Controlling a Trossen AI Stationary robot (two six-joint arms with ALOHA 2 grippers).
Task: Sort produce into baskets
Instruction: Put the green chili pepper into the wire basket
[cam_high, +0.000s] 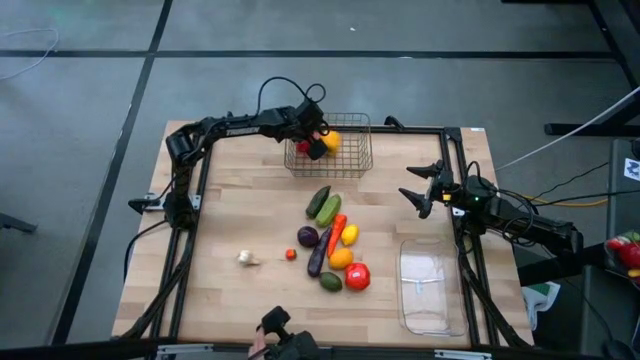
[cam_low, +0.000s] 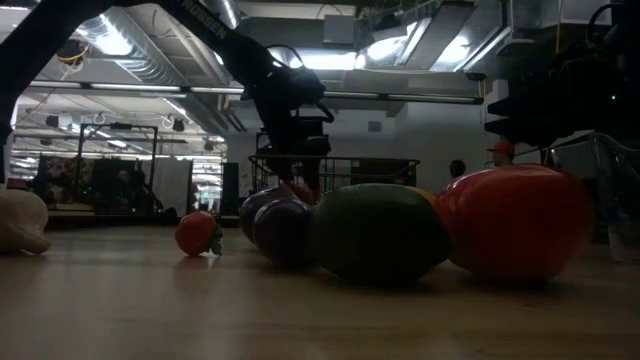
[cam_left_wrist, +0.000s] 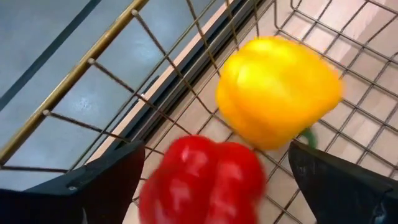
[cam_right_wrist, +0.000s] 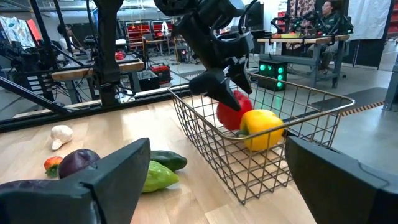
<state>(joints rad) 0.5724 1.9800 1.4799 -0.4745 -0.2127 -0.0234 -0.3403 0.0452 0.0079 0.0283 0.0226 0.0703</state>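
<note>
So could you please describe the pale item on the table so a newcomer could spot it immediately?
Start at the produce cluster mid-table, then look toward the left arm's side. The whitish garlic-like piece lies alone on bare wood, its nearest neighbour a tiny red-orange piece. It is the only pale item.

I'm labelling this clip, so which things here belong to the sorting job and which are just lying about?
Job:
square wire-mesh basket
clear plastic tray
yellow toy pepper
red toy pepper
toy produce cluster
left gripper

Lying about:
dark frame rails
cables
</note>
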